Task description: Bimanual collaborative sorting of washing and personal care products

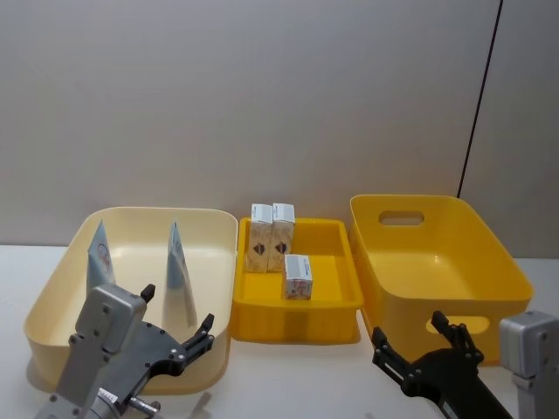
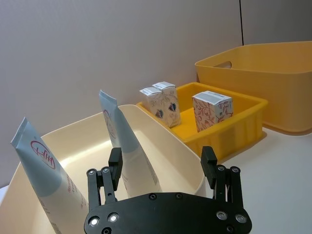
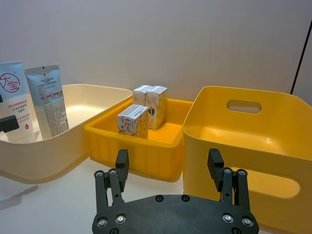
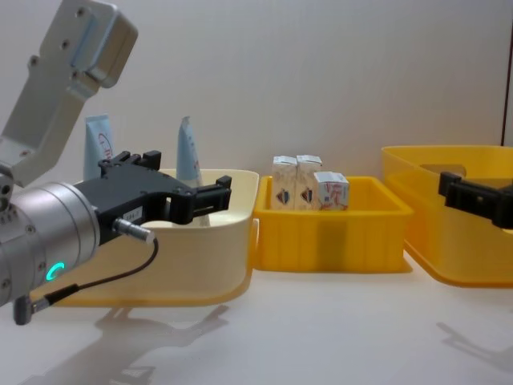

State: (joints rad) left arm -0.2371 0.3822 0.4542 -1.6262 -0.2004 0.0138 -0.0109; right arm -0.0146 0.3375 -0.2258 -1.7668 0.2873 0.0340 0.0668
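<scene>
In the small yellow tray point(image 1: 295, 325) at the middle of the table point(image 1: 297, 375), three white cartons: two upright and touching toward its far-left corner point(image 1: 261, 225) point(image 1: 283, 227), a lone carton point(image 1: 298, 277) standing apart, nearer its front wall. Close on the tray's left, the cream bin point(image 1: 131, 212) with two tubes point(image 1: 100, 253) point(image 1: 179, 271) standing crimped ends up, long axes near vertical, well apart. Close on the tray's right, the large yellow bin point(image 1: 489, 262), bare inside. Left gripper point(image 1: 178, 307) in front and left of the tray, at the cream bin's near wall, fingers spread wide, nothing held; nearer tube just beyond it. Right gripper point(image 1: 409, 329) in front and right of the tray, before the large bin, likewise spread wide and empty. Lone carton forward and inward from both; hard to call from these angles which arm nearer. Smooth white table, grey wall point(image 1: 262, 87) behind the tray, open room above for a descent.
</scene>
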